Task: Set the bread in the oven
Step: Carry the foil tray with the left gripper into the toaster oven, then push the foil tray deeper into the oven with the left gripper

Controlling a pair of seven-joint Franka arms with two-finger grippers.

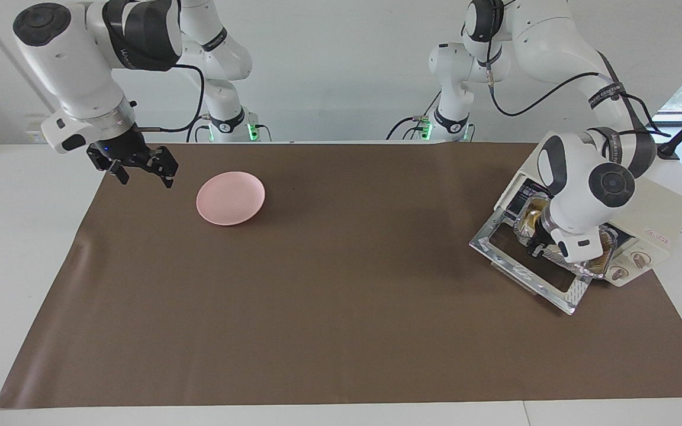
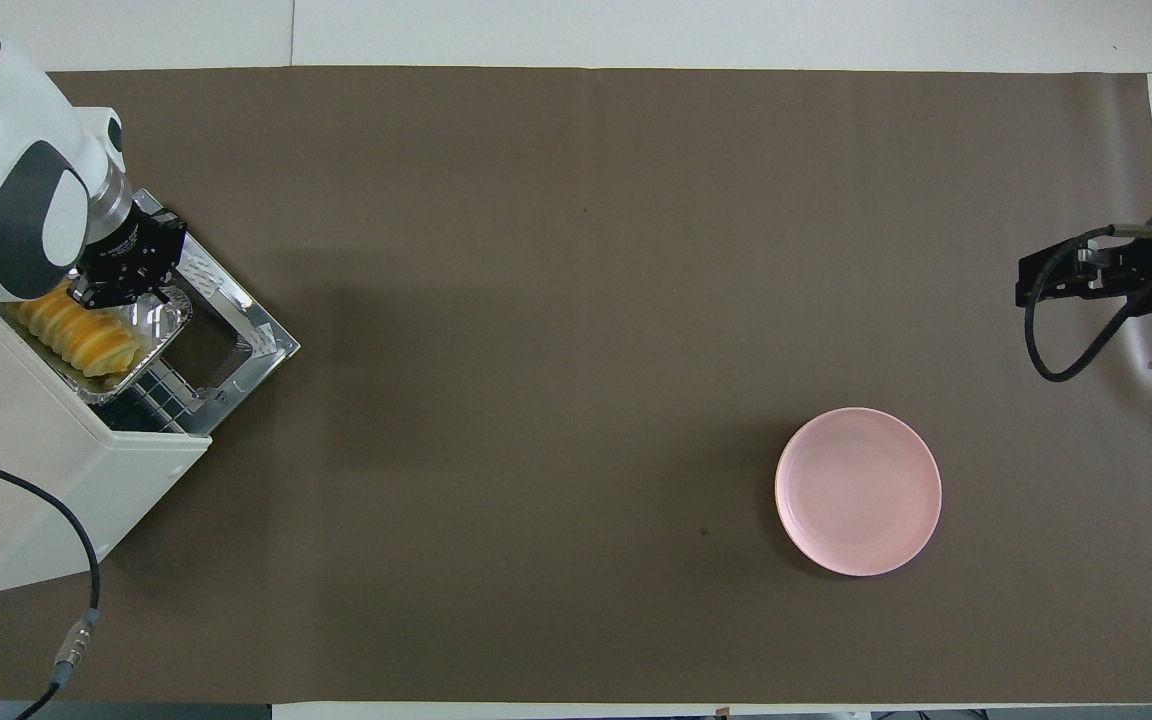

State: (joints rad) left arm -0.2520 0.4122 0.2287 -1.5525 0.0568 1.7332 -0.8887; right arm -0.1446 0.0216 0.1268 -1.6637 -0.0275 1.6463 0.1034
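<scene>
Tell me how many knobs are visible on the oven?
2: both knobs sit side by side on the oven front panel, beside its open door; the left arm may hide more.
</scene>
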